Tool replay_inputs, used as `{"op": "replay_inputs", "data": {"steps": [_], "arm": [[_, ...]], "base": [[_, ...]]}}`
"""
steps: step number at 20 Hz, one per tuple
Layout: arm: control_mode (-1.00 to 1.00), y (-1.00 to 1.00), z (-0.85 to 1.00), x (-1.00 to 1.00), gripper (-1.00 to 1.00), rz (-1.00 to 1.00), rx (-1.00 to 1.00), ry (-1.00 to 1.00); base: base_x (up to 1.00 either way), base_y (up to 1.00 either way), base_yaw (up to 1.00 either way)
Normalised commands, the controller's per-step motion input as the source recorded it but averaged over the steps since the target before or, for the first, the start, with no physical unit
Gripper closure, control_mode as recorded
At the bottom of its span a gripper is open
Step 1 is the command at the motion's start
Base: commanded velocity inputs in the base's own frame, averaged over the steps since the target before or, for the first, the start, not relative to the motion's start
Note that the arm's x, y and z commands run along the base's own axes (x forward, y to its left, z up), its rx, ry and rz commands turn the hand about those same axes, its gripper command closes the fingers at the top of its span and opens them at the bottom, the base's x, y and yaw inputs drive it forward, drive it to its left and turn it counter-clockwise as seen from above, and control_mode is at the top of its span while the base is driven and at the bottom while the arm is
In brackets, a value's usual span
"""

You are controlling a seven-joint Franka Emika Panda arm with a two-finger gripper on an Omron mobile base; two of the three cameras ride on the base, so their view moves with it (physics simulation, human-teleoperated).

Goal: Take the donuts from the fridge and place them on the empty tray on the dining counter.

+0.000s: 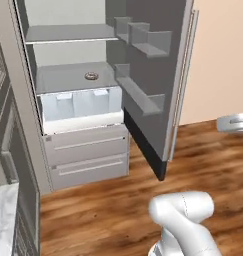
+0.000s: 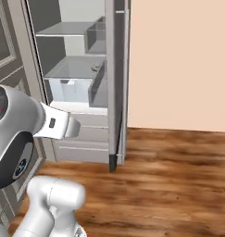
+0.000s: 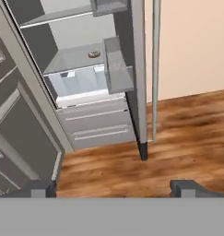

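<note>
Donuts are the job here, and one brown donut [image 1: 91,76] sits on a flat grey shelf [image 1: 68,80] inside the fridge [image 1: 23,90]. It is a small ring with a pale top, alone near the back of that shelf. The fridge is tall and light grey, and its door [image 1: 153,75] stands wide open. The door has boxy grey bins [image 1: 145,40] on its inner side and a long thin bar handle [image 3: 156,69] on its outer side. Under the donut's shelf is a pale, see-through drawer [image 1: 80,105]. Below that are two grey drawer fronts [image 1: 88,155] with long slots. The floor [image 1: 118,210] is shiny brown wood planks. The gripper [image 3: 118,189] has its two dark fingertips [image 3: 42,189] spread wide apart. It holds nothing and touches nothing, well away from the fridge.
</note>
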Motion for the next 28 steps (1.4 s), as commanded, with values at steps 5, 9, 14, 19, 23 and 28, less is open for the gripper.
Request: {"op": "replay_inputs", "data": {"steps": [5,9,14,19,23,28], "arm": [[1.0,0.0,0.0,0.0,-1.0,0.0,0.0,0.0],[1.0,0.0,0.0,0.0,-1.0,0.0,0.0,0.0],[1.0,0.0,0.0,0.0,-1.0,0.0,0.0,0.0],[1.0,0.0,0.0,0.0,-1.0,0.0,0.0,0.0],[1.0,0.0,0.0,0.0,-1.0,0.0,0.0,0.0],[1.0,0.0,0.0,0.0,-1.0,0.0,0.0,0.0]], "base": [[1.0,1.0,-0.1],[1.0,0.97,-0.11],[1.0,0.35,-0.07],[1.0,-0.36,0.03],[1.0,-0.02,0.0],[1.0,0.03,0.0]]}}
